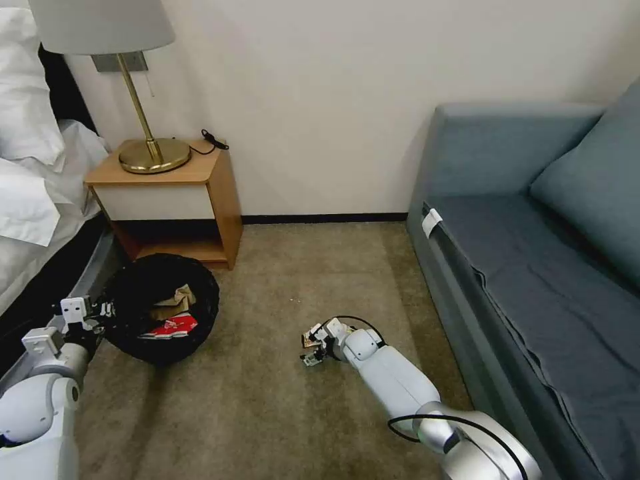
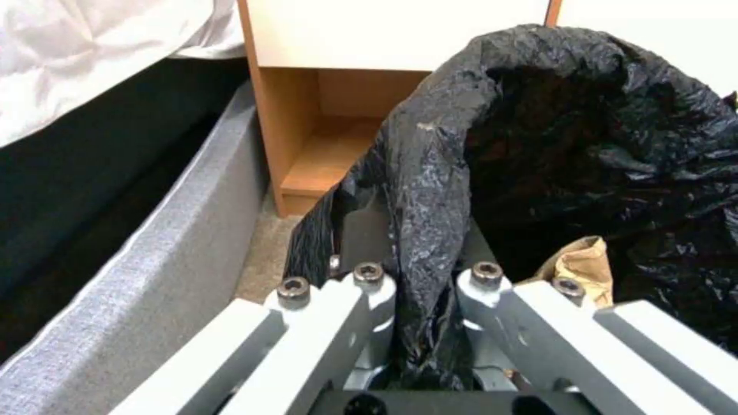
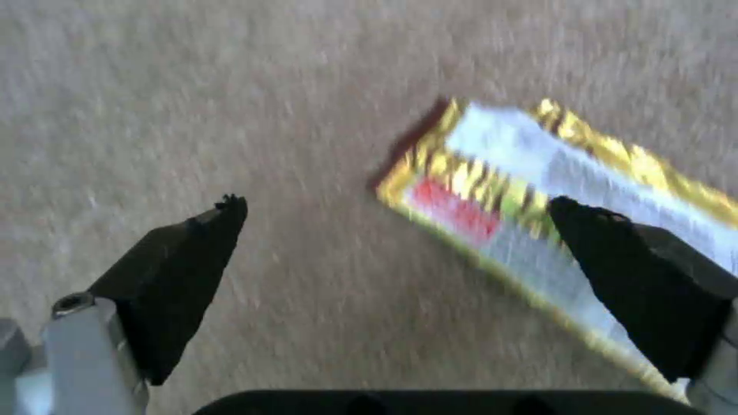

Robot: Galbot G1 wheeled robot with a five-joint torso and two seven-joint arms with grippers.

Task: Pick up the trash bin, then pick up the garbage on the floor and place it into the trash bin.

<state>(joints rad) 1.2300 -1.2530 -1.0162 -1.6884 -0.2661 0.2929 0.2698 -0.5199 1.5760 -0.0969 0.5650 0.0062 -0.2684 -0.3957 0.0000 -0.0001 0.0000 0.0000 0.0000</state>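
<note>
Your left gripper (image 2: 419,323) pinches the trash bin (image 1: 160,317) rim; your right gripper's (image 3: 400,230) spread fingers (image 3: 184,253) may straddle off-centre and miss the snack wrapper (image 3: 530,190).

Both arms are smooth, rounded shells of pale grey-white plastic with silvery metal joint rings. A thin black cable loops around the right arm's elbow ring and another arcs over its wrist. The left gripper (image 2: 419,323) has flat light-grey linkage bars pinned with dark hex-socket screws on a black base. The right gripper (image 3: 396,242) carries wedge-shaped black fingertips (image 3: 181,271) on grey metal links.
</note>
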